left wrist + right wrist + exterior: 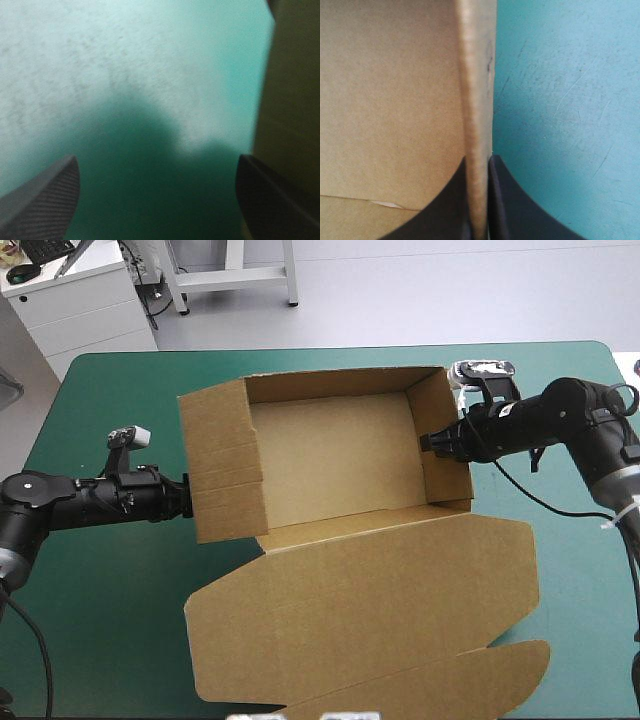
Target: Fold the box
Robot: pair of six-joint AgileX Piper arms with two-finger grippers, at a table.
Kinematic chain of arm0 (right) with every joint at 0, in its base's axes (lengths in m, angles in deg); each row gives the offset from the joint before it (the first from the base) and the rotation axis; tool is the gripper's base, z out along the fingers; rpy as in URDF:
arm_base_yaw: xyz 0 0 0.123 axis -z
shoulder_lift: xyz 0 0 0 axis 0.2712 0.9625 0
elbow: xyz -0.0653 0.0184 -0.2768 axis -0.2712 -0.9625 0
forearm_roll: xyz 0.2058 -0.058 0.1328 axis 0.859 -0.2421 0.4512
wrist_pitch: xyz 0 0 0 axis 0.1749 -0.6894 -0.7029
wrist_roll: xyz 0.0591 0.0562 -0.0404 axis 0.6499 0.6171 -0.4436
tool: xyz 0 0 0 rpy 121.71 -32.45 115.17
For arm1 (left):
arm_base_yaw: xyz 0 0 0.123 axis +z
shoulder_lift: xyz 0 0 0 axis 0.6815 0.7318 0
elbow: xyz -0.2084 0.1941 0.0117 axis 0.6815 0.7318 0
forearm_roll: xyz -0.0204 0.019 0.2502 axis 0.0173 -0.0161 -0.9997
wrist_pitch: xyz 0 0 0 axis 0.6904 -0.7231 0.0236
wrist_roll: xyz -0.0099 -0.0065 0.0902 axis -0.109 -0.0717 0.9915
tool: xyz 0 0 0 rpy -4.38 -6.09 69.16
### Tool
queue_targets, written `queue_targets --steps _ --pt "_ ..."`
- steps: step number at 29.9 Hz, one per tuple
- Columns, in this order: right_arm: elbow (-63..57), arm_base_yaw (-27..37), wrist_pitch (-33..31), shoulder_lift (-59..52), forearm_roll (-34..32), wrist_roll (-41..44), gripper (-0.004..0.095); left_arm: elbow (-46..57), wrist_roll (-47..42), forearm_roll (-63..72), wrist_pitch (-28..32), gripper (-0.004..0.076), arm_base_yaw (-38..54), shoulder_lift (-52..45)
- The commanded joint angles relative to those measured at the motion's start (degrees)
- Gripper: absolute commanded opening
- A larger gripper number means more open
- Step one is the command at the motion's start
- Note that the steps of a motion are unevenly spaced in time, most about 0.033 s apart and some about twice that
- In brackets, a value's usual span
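Right tool pinches the box wall (lid flat)

Open-tray brown box at centre frame, walls raised, frame-left wall maybe leaning outward; lid flat toward lower frame.

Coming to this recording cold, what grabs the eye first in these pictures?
The brown box dominates the middle of the teal-green table. It is an open tray with walls raised, and its lid lies flat toward the near edge. The right gripper is shut on the right wall, while the left gripper stands open just outside the left wall.
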Motion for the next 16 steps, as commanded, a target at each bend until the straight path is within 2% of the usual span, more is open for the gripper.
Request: queue_targets --steps 1,8,16 --pt "2.06 0.36 2.69 -1.42 2.14 0.15 -0.0001 -1.32 4.24 11.5 -4.52 0.0607 -0.41 -1.78" --pt "1.96 0.36 2.69 -1.27 0.97 0.98 -0.0001 -1.32 5.77 19.11 -11.04 0.0606 -0.41 -1.78" --pt "1.96 0.36 2.69 -1.27 -2.26 2.78 -0.0001 -1.53 5.77 20.14 -11.04 0.0596 -1.65 -3.63"
